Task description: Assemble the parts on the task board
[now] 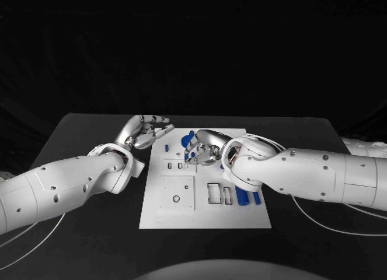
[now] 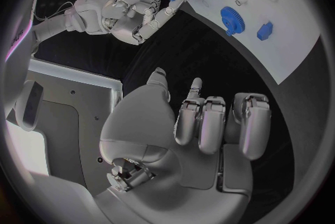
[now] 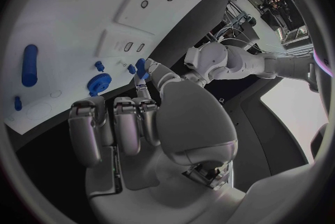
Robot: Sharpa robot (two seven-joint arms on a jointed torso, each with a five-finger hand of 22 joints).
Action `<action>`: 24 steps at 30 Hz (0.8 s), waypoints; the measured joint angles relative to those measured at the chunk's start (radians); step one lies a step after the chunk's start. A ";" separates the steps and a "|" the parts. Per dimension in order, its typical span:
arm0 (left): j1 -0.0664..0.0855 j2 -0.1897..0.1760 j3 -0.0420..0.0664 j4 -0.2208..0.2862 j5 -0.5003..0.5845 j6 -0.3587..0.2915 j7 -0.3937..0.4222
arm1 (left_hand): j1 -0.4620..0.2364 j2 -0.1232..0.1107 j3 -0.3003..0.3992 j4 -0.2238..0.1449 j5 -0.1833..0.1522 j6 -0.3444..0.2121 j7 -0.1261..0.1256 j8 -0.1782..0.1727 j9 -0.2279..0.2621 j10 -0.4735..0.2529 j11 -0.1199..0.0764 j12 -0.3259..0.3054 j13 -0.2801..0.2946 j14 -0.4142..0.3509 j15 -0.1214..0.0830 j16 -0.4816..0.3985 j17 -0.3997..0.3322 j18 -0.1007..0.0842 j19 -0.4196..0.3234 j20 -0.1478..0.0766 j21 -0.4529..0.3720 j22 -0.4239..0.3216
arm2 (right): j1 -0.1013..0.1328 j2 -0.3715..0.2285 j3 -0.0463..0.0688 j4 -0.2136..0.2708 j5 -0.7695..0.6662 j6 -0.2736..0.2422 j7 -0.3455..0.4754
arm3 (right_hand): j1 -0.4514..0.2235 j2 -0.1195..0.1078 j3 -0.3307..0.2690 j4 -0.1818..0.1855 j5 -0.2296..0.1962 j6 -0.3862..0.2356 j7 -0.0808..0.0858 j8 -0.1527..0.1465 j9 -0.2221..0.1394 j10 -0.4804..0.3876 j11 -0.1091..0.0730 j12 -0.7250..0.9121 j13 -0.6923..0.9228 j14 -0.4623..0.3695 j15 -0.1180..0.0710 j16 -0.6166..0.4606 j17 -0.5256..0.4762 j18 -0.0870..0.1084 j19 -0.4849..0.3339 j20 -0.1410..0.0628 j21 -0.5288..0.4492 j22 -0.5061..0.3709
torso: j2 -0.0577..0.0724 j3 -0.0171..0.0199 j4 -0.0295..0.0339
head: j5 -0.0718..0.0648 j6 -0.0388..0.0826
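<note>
I see the white rectangular task board (image 1: 206,201) on the black table (image 1: 92,125) with several slots unfilled — much seems left. My right hand (image 1: 208,149) pinches a small blue part (image 3: 142,67) over the board; its axis I cannot tell. Left hand (image 1: 145,132) hovers beside, fingers loosely spread — a blue cylindrical peg (image 3: 29,65) lies loose.

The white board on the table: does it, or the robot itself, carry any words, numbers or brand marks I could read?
None can be read.
Task board: plain white, with cut-out slots and holes but no lettering.
Blue parts: unmarked.
Left robot hand and right robot hand: no legible label.
</note>
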 measured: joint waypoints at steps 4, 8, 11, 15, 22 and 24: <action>0.000 0.000 0.000 0.000 0.000 0.000 0.000 | 0.000 0.000 0.000 0.000 0.000 0.000 0.000 0.000 0.000 0.000 0.000 0.000 0.000 0.000 0.000 0.000 0.000 0.000 0.000 0.000 0.000 0.000 | -0.014 0.014 0.000 -0.023 -0.011 0.006 -0.014 | 0.000 0.000 0.000 0.000 0.000 -0.001 0.001 -0.004 0.000 -0.004 0.004 0.000 0.000 0.000 0.000 0.000 0.000 0.000 0.000 0.000 0.000 0.000 | 0.000 -0.0001 -0.0002 | 0.001 -0.003; 0.000 -0.001 0.000 0.001 0.000 0.000 0.000 | 0.000 0.000 0.000 0.000 0.000 0.000 0.000 0.000 0.000 0.000 0.000 0.000 0.000 0.000 0.000 0.000 0.000 0.000 0.000 0.000 0.000 0.000 | -0.025 0.025 0.000 -0.041 -0.023 0.011 -0.028 | 0.000 0.000 0.000 0.000 0.000 -0.002 0.002 -0.004 -0.002 -0.004 0.004 0.000 0.000 0.000 0.000 0.000 0.000 0.000 0.000 0.000 0.000 0.000 | 0.000 -0.0001 -0.0003 | 0.001 -0.004; 0.000 -0.002 0.000 0.002 0.000 0.000 0.000 | 0.000 0.000 0.000 0.000 0.000 0.000 0.000 0.000 0.000 0.000 0.000 0.000 0.000 0.000 0.000 0.000 0.000 0.000 0.000 0.000 0.000 0.000 | -0.031 0.031 0.000 -0.052 -0.035 0.014 -0.039 | 0.000 0.000 0.000 0.000 -0.001 -0.002 0.003 -0.007 -0.003 -0.004 0.004 0.000 0.000 0.000 0.000 0.000 0.000 0.000 0.000 0.000 0.000 0.000 | 0.000 -0.0001 -0.0001 | 0.000 -0.004; 0.000 -0.003 0.000 0.003 0.000 0.000 0.000 | 0.000 0.000 0.000 0.000 0.000 0.000 0.000 0.000 0.000 0.000 0.000 0.000 0.000 0.000 0.000 0.000 0.000 0.000 0.000 0.000 0.000 0.000 | -0.036 0.038 0.000 -0.063 -0.053 0.017 -0.050 | 0.000 0.000 0.002 -0.003 -0.001 -0.001 0.008 -0.011 -0.003 -0.004 0.004 0.000 0.000 0.000 0.000 0.000 0.000 0.000 -0.004 0.003 0.000 0.000 | 0.000 -0.0001 -0.0001 | -0.001 -0.006; 0.000 -0.003 0.000 0.005 0.000 0.000 0.000 | 0.004 0.004 -0.003 -0.003 0.000 0.000 0.000 0.000 0.000 0.000 0.000 0.000 0.000 0.000 0.000 0.000 0.000 0.000 0.000 0.000 0.000 0.000 | -0.043 0.056 0.000 -0.090 -0.076 0.018 -0.056 | 0.000 0.000 0.002 -0.003 -0.001 -0.002 0.009 -0.011 -0.003 -0.004 0.004 0.000 0.000 0.000 0.000 0.000 0.000 0.000 -0.004 0.003 0.000 0.000 | 0.000 -0.0004 -0.0002 | -0.005 -0.008; 0.000 -0.003 0.000 0.005 0.000 0.000 0.000 | 0.004 0.004 -0.003 -0.003 0.000 0.000 0.000 0.000 0.000 0.000 0.000 0.000 0.000 0.000 0.000 0.000 0.000 0.000 0.000 0.000 0.000 0.000 | -0.045 0.060 0.000 -0.097 -0.079 0.018 -0.056 | 0.000 0.000 0.002 -0.003 -0.001 -0.003 0.010 -0.010 -0.003 -0.004 0.004 0.000 0.000 0.000 0.000 0.000 0.000 0.000 -0.004 0.003 0.000 0.000 | 0.000 -0.0004 -0.0002 | -0.005 -0.008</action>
